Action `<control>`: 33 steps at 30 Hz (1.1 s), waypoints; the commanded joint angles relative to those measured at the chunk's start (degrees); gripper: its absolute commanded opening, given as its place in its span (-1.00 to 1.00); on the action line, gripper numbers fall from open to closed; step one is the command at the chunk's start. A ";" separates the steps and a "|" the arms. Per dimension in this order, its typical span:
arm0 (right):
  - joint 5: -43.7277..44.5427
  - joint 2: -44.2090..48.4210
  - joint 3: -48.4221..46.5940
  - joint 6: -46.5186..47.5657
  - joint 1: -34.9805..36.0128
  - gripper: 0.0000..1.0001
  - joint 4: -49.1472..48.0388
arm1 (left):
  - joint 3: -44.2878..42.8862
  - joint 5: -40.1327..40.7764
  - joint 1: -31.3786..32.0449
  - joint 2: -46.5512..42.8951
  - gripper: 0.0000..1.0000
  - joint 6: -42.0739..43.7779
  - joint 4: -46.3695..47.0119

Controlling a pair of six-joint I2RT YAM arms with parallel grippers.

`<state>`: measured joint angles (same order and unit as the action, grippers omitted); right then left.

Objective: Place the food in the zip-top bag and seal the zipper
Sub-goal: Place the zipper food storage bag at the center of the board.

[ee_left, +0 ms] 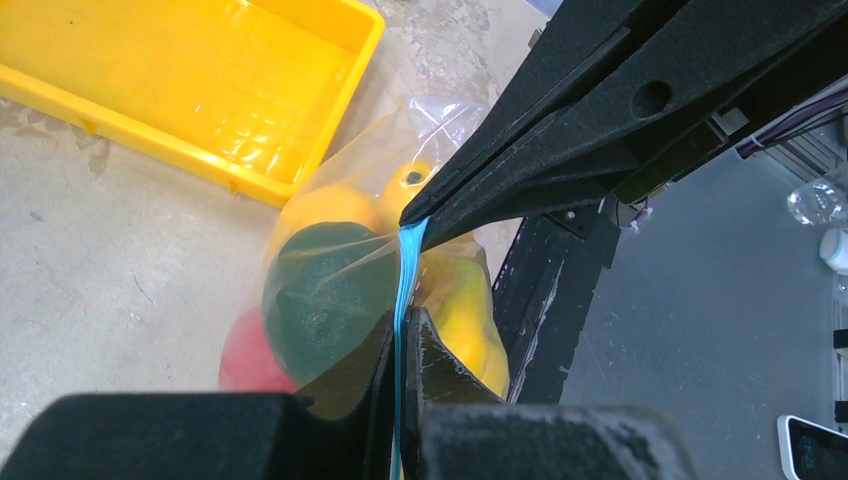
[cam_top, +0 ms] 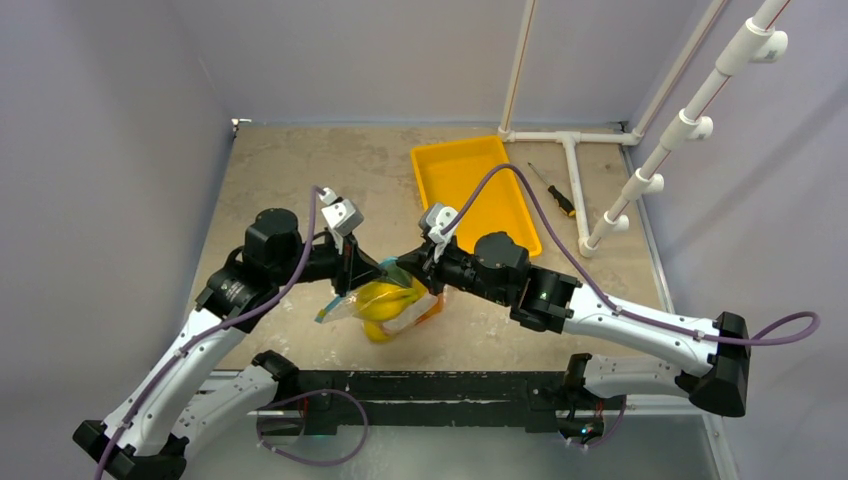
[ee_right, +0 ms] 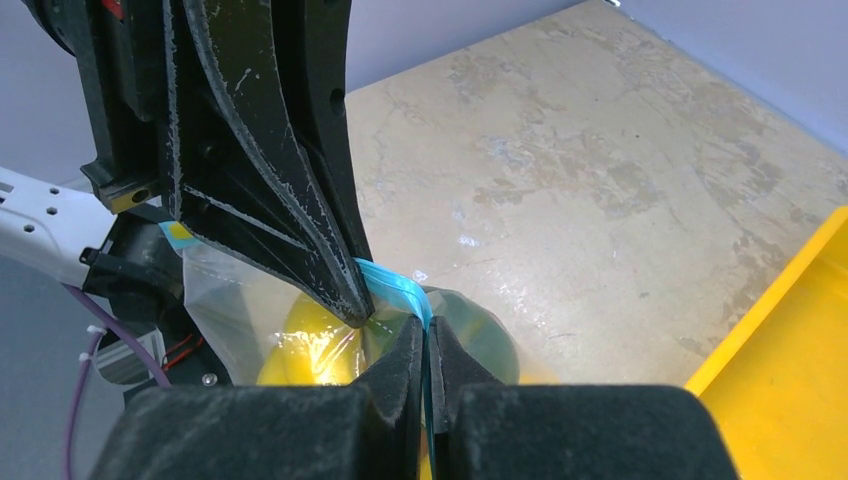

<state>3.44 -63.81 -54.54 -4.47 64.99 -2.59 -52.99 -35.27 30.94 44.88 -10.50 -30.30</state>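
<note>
Now the zipper (ee_left: 404,265) is clamped by the left gripper (ee_left: 402,330) and right gripper (ee_right: 425,335), both closed on it, near each other. Its long axis is drawn between them, the zip-top bag (ee_left: 440,120) of food (ee_left: 325,290) hung beneath.

Both arms reach inward from the near edge, elbows bent outward, wrists angled down toward each other. The left gripper (ee_left: 404,322) and right gripper (ee_right: 424,328) meet tip to tip, each pinched tight on the zipper (ee_left: 405,270)
</note>
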 commanded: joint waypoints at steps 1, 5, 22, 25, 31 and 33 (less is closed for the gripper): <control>-1.16 0.57 -3.12 -0.89 0.57 -1.00 -6.64 | 1.06 -1.89 0.26 -0.27 -1.00 -0.58 3.95; -0.86 0.68 -2.85 -0.80 0.57 -1.00 -6.64 | 1.01 0.25 0.21 -1.04 -1.00 -0.87 4.85; 9.34 4.34 -1.54 -1.01 0.57 -0.26 -4.62 | -5.68 13.83 0.26 1.59 -1.00 0.63 4.25; 13.03 6.03 -1.77 -0.81 0.57 -0.13 -4.60 | -7.02 16.74 0.22 2.99 -1.00 1.15 4.28; 17.84 10.04 -1.52 -0.53 0.57 -0.01 -3.79 | -9.97 27.58 0.25 5.20 -1.00 2.04 4.48; 18.96 11.21 -1.00 -0.60 0.57 -0.01 -3.75 | -10.72 31.54 0.26 5.83 -1.00 2.12 5.11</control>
<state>17.67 -55.22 -54.54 -5.30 65.25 -4.40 -59.24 -13.04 31.27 50.30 -9.39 -29.69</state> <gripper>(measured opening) 0.494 0.009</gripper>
